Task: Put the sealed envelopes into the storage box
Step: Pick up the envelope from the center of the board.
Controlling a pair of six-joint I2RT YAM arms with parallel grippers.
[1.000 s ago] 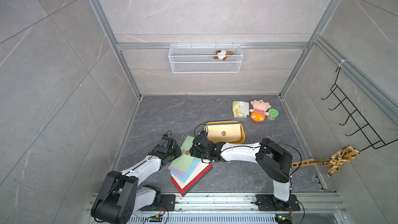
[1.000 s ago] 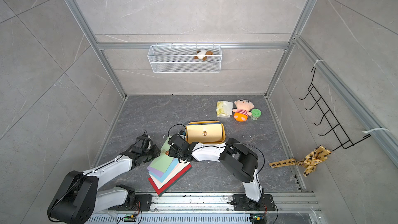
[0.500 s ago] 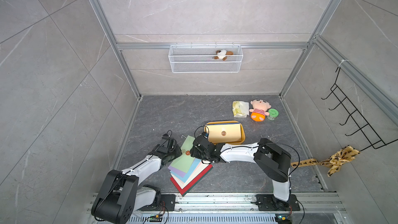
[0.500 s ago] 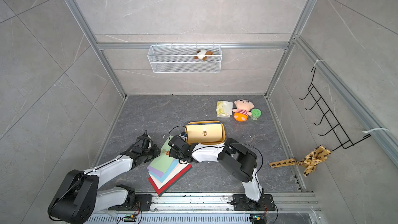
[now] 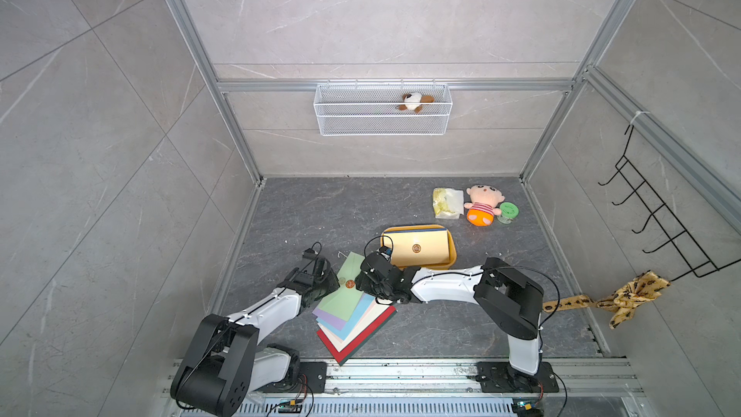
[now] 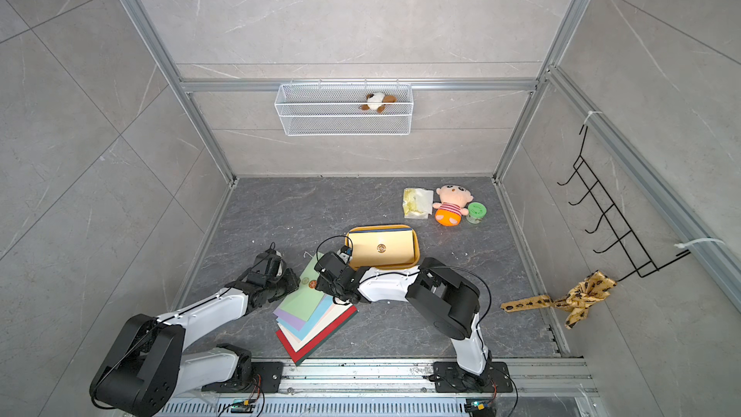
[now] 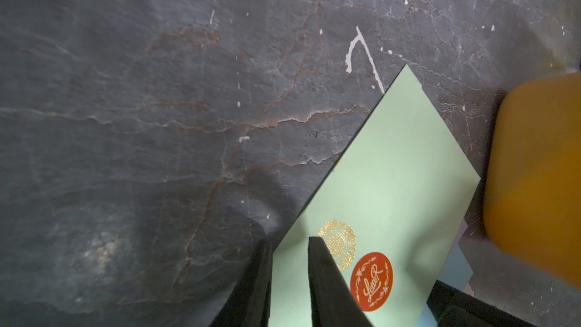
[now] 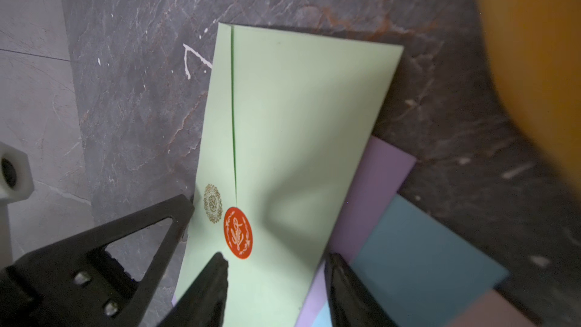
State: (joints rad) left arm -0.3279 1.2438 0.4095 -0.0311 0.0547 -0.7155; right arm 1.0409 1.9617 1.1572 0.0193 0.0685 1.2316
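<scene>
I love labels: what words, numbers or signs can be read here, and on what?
"Letter", seemingly, in gold script: round red sticker on the pale green paper envelope.
Round gold embossed seal beside it: pattern, nothing legible.
Round seal on the yellow paper envelope; black marks on the yellow fabric ribbon: too small.

Bare worktop [image 5: 320, 214] lies open left of centre in both top views; at lower centre, left claw [image 5: 340, 280], right claw [image 5: 361, 288] and storage box [image 5: 452, 261] crowd the envelope stack [image 5: 353, 326].

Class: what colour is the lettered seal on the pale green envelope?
The seal is red, lettered gold; left wrist view shows best.
</scene>
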